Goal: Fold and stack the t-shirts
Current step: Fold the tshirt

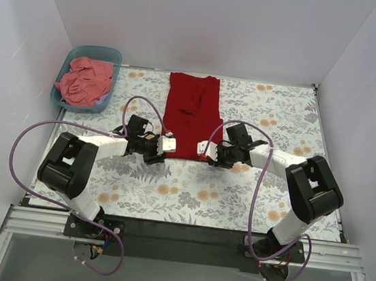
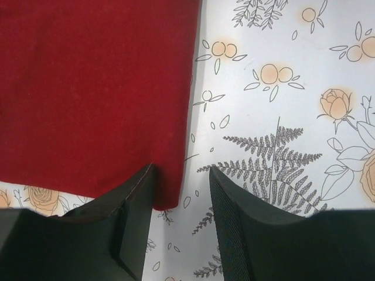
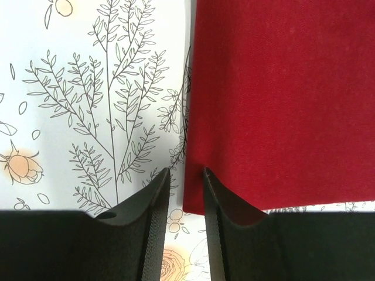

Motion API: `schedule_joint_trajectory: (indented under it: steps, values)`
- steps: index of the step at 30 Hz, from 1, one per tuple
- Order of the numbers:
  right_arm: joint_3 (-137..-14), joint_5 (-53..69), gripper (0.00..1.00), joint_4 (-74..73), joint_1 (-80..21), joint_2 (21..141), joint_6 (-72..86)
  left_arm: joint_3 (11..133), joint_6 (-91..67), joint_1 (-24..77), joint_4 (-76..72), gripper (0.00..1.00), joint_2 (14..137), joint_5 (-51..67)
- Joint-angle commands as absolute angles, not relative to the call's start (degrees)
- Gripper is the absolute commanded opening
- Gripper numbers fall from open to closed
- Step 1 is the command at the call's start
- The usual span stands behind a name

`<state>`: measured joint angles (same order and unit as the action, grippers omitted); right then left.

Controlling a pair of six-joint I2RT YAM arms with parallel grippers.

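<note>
A deep crimson t-shirt [image 1: 191, 113] lies flat on the table as a long narrow strip, hem end towards me. My left gripper [image 1: 168, 145] is open at its near left corner. In the left wrist view the jaws [image 2: 180, 170] straddle that corner of the shirt [image 2: 88, 88]: one finger is over the cloth, the other over the table. My right gripper [image 1: 204, 149] is open at the near right corner. In the right wrist view the shirt's [image 3: 281, 88] side edge lies in the narrow gap of the gripper [image 3: 186, 172]. Salmon-pink shirts [image 1: 84, 81] lie crumpled in the tub.
A teal plastic tub [image 1: 96, 48] stands at the back left corner. A floral cloth [image 1: 236, 194] covers the table. White walls close in the back and both sides. A black rail runs along the near edge.
</note>
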<state>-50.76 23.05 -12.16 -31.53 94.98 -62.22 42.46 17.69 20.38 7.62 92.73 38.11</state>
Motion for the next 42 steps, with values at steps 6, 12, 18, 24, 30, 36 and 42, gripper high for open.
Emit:
schedule_joint_trajectory:
  steps: [6,12,18,24,30,36,42]
  values:
    - [-49.5,21.4,0.41,-12.2,-31.4,95.0,-62.9,42.0,20.5,20.6,7.9,0.34,93.9,36.2]
    - [-50.7,21.2,0.35,-13.2,-31.3,97.6,-62.9,42.5,21.1,20.5,9.1,0.3,94.5,36.2]
    - [-51.9,20.7,0.23,-14.9,-31.1,100.3,-62.2,43.8,21.4,20.3,10.2,0.26,95.6,36.7]
    - [-53.0,21.0,0.01,-17.0,-30.8,100.5,-61.1,45.6,20.5,19.5,11.2,0.02,95.6,38.1]
    - [-57.7,22.2,0.01,-21.8,-30.8,94.7,-57.3,49.6,17.7,19.4,14.3,0.0,91.6,39.4]
    - [-63.1,23.4,0.01,-26.1,-30.6,90.0,-56.0,55.0,15.4,18.3,18.5,0.0,88.2,39.7]
    - [-65.7,22.8,0.01,-29.1,-30.0,88.9,-56.2,57.1,16.2,18.0,21.2,0.0,85.4,39.6]
